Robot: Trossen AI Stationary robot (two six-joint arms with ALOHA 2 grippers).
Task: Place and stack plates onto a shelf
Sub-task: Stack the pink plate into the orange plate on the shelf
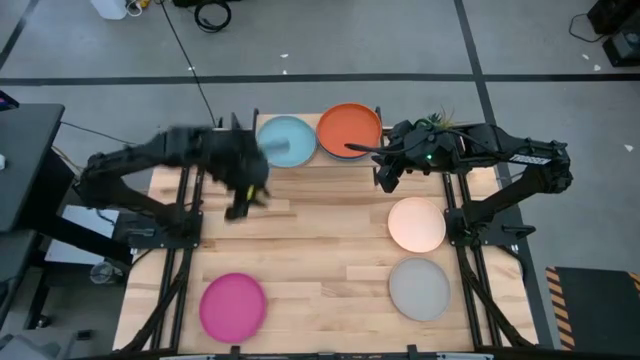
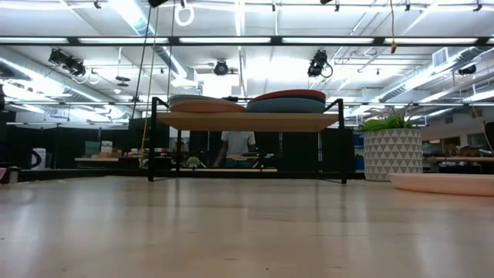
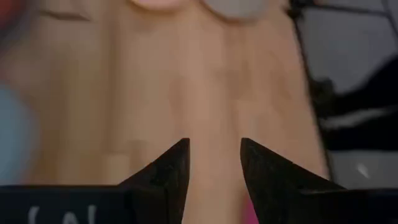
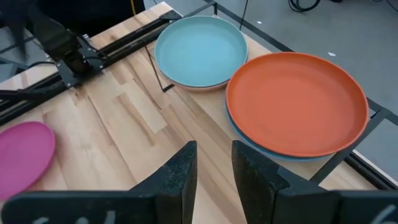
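With the light blue plate (image 1: 286,139) and orange plate (image 1: 350,129) already on the shelf (image 2: 247,121), both the left gripper (image 1: 238,210) and right gripper (image 1: 387,181) hang beside the shelf, fingers apart and holding nothing, so next I think one must fetch the pink plate (image 1: 417,224).

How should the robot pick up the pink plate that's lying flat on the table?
Probably by its raised rim. The magenta plate lies flat and shallow on the table, so only the edge gives the fingers something to pinch. It sits alone near the front left corner, nearer the left hand, which is empty. Coming down from above onto the rim facing the table's middle looks easiest.
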